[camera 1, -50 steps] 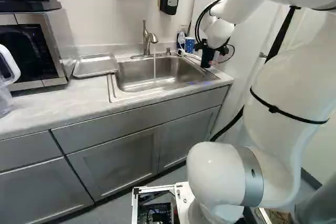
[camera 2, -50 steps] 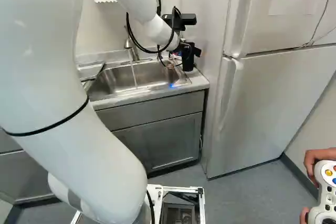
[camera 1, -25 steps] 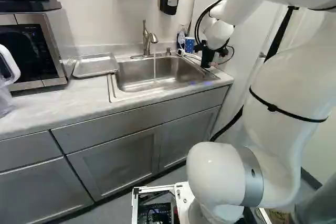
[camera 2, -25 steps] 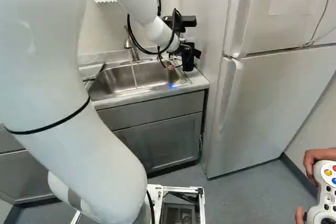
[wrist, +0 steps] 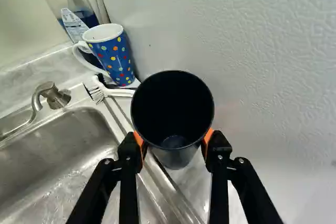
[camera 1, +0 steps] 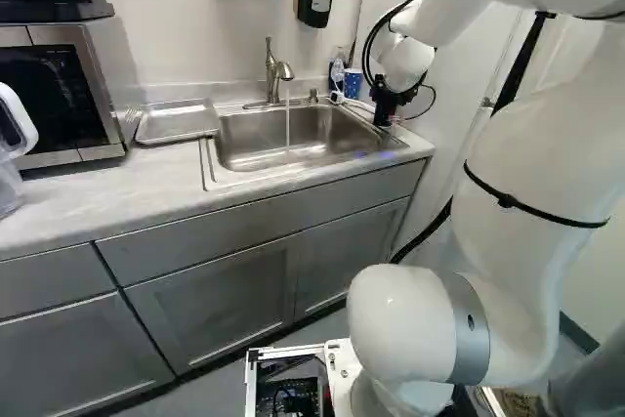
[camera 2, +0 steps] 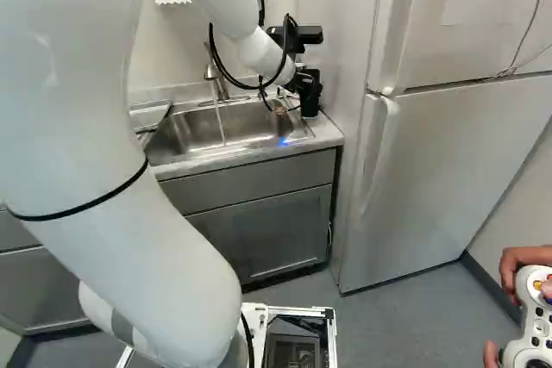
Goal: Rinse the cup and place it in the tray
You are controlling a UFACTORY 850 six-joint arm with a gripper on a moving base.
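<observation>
Turned slightly since the earlier frame, the gripper (camera 2: pixel 308 84) has the black cup (wrist: pixel 172 114) clamped between its fingers, orange pads (wrist: pixel 138 141) touching either side, its mouth facing the wrist. It's near the sink (camera 1: pixel 244 148), close by the fridge (camera 2: pixel 448 170). Past it lie a brush (wrist: pixel 118 92) and spotted mug (wrist: pixel 115 60); the faucet (camera 1: pixel 272 73) is running, and the tray (camera 1: pixel 178 122) sits across the sink, beside the microwave (camera 1: pixel 93 95).

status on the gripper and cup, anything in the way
Gripper shut on black cup, over counter beside sink. Water running from faucet. Brush and polka-dot mug close by.
</observation>
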